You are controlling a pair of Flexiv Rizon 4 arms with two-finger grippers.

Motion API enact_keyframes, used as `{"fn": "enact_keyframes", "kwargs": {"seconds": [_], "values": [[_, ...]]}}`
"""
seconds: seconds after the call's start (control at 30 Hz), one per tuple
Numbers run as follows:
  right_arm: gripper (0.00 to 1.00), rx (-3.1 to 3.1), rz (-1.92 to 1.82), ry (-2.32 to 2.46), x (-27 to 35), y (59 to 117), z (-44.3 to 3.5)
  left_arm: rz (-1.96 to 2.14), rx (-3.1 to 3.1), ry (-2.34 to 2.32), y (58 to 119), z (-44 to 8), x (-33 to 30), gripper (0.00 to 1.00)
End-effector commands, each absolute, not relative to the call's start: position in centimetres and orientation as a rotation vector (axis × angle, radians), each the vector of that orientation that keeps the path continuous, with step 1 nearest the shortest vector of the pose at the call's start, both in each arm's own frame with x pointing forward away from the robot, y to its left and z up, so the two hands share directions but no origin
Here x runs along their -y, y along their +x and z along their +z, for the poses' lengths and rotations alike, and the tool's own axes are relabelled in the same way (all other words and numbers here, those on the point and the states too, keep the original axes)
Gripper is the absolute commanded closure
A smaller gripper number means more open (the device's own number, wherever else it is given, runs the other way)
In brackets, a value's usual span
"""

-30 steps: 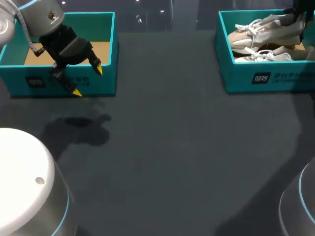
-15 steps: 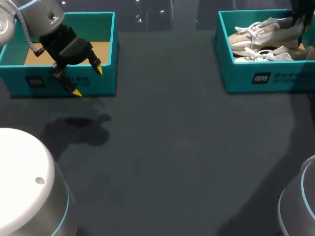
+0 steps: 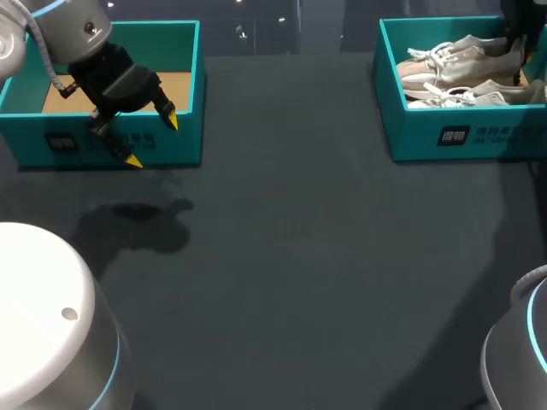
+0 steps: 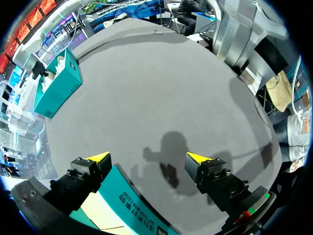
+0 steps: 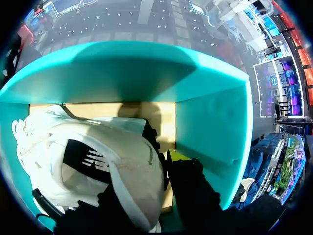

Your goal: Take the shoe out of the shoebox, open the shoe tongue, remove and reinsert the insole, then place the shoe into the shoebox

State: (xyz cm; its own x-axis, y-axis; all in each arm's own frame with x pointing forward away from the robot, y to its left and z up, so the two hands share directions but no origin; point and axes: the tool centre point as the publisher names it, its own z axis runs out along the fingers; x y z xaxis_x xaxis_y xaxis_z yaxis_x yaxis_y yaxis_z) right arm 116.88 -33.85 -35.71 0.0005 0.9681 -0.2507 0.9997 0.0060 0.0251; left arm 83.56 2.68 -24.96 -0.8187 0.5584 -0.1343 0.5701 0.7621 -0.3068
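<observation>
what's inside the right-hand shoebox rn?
The shoebox holds two white lace-up shoes side by side, with the right gripper down at one heel. They cover most of the cardboard floor; a dark insole can be seen inside one shoe.

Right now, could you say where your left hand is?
In the head view, my left hand hovers at far left, over the front wall of the empty teal shoebox.

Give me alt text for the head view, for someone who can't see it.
A teal shoebox at the far right of the dark table holds a pair of white shoes. At the far left, my left gripper hangs open above the front wall of a second teal box, whose cardboard floor shows bare.
</observation>
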Motion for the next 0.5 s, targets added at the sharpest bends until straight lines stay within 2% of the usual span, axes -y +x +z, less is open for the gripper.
{"fn": "enact_keyframes", "kwargs": {"seconds": [0.03, 0.07, 0.13, 0.33, 0.4, 0.5], "values": [[0.91, -2.088, -0.248, 2.084, 33.7, 117.4, -36.3, -0.523, -2.916, 0.934, 83.5, -24.9, -2.7, 0.0], [0.8, -2.091, -0.248, 2.086, 33.7, 117.3, -36.4, -0.523, -2.916, 0.934, 83.5, -24.9, -2.7, 0.0], [0.65, -2.098, -0.245, 2.092, 33.6, 117.3, -36.5, -0.523, -2.916, 0.934, 83.5, -24.9, -2.7, 0.0], [0.53, -2.099, -0.204, 2.09, 33.8, 117.0, -35.7, -0.523, -2.916, 0.934, 83.5, -24.9, -2.7, 0.0], [0.4, -2.097, -0.196, 2.086, 33.8, 116.9, -35.2, -0.523, -2.916, 0.934, 83.5, -24.9, -2.7, 0.0], [0.32, -2.097, -0.165, 2.085, 33.8, 116.9, -34.7, -0.523, -2.916, 0.934, 83.5, -24.9, -2.7, 0.0]]}}
